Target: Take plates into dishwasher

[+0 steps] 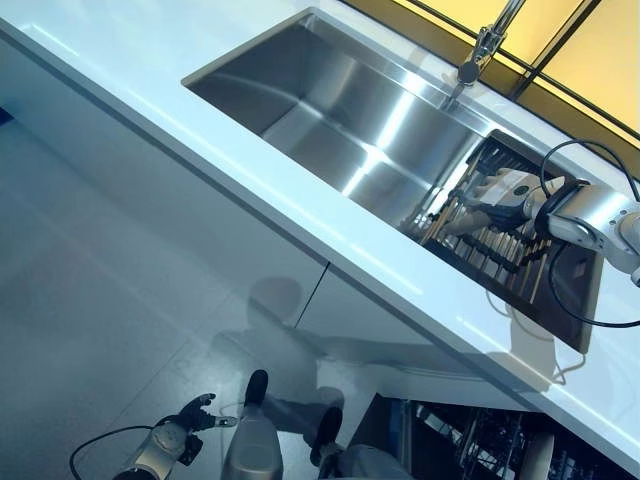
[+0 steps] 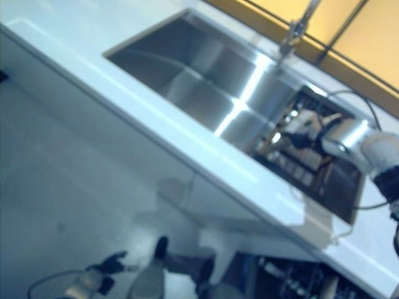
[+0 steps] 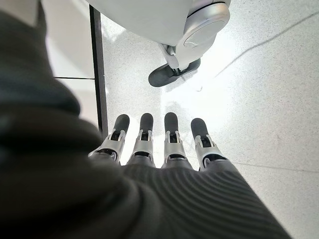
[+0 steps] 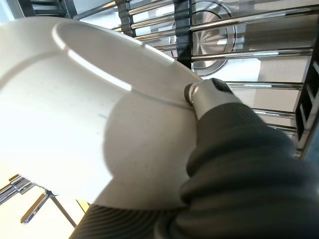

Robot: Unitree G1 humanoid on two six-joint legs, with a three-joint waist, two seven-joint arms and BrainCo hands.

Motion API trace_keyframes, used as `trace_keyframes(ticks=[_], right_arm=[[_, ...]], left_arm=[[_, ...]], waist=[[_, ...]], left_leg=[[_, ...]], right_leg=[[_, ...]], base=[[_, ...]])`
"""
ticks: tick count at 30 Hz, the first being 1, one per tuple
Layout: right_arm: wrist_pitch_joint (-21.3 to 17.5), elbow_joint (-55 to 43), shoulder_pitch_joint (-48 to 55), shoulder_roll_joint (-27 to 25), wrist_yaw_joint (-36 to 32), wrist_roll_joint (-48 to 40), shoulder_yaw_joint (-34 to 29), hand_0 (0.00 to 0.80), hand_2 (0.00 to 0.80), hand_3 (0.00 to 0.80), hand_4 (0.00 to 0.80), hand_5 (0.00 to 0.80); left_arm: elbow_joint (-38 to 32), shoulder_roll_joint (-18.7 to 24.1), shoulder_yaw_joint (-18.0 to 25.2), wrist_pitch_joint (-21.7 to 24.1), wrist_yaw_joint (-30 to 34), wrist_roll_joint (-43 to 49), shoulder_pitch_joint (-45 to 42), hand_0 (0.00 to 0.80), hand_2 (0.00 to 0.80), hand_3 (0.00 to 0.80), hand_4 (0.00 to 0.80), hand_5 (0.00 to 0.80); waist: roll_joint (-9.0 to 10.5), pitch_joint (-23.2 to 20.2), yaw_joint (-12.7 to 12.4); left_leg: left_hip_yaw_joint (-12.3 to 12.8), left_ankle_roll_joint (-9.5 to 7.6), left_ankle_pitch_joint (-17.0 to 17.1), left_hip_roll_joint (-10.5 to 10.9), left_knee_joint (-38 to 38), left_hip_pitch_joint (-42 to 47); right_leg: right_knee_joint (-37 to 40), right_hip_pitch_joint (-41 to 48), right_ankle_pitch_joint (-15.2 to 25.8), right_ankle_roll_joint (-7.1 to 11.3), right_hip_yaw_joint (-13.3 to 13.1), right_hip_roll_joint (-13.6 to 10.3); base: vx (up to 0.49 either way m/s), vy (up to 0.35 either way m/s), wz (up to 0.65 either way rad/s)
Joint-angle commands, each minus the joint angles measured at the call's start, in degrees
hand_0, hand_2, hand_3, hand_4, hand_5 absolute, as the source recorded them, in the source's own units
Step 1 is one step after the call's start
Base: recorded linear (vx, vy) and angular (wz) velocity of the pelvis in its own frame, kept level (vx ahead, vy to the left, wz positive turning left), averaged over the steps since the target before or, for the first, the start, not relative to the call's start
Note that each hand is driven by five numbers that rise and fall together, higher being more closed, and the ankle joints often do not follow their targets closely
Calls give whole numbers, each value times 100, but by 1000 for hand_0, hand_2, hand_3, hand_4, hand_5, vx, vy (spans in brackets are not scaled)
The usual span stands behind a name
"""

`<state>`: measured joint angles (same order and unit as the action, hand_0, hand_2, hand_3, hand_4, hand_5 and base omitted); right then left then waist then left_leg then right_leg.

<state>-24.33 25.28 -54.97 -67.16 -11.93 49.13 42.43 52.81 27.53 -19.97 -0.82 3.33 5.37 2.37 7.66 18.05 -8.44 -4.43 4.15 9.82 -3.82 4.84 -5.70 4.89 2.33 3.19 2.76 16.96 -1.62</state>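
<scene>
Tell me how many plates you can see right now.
1: a white plate in the right hand, over the drying rack in the sink. Others may be hidden.

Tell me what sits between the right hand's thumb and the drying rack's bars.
The white plate: in the right wrist view the right hand presses its thumb on the plate's face, with the drying rack just behind it in the sink.

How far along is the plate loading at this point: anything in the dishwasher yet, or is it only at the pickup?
Early stage. The right hand is at the drying rack in the sink, its thumb pressed on a white plate above the rack bars. The left hand hangs idle and open over the floor. The dishwasher below the counter stands open; whether plates are loaded cannot be told. Carrying and placing remain.
</scene>
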Motion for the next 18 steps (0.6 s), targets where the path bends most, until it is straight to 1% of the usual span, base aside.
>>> trace_keyframes(ticks=[1,6,9,14,18], right_arm=[[264,-146,-167,-221,389,274,-228,800,800,800,800,800],[378,-164,3,-385,675,538,-501,800,800,800,800,800],[362,-183,168,-541,816,647,-714,800,800,800,800,800],[476,-134,485,-846,1158,769,-1144,800,800,800,800,800],[666,-27,645,-1034,1600,886,-1415,800,800,800,800,800]], left_arm=[[-134,78,-61,66,4,-81,72,0,0,0,0,0],[-116,16,-27,127,16,-27,-40,0,0,0,0,0],[-145,-1,4,112,43,-12,-99,0,0,0,0,0],[-157,-40,36,45,20,-38,-164,0,0,0,0,0],[-153,-17,98,-43,-8,-59,-164,0,0,0,0,0]], waist=[[96,-46,-35],[134,-159,45],[150,-254,110],[208,-507,280],[261,-654,402]], left_leg=[[512,-14,-575,-151,-95,287],[604,-79,-689,-98,-163,387],[681,-115,-735,-64,-135,480],[862,-199,-840,44,-23,654],[986,-280,-919,111,16,712]], right_leg=[[-487,-209,-179,172,-148,-158],[-514,-148,-170,222,-258,-220],[-479,-78,-136,283,-336,-264],[-334,-15,27,469,-557,-359],[-308,-62,153,613,-719,-426]], base=[[-17,52,-2],[-9,96,-5],[-5,144,-15],[-23,188,-25],[-77,182,-21]])
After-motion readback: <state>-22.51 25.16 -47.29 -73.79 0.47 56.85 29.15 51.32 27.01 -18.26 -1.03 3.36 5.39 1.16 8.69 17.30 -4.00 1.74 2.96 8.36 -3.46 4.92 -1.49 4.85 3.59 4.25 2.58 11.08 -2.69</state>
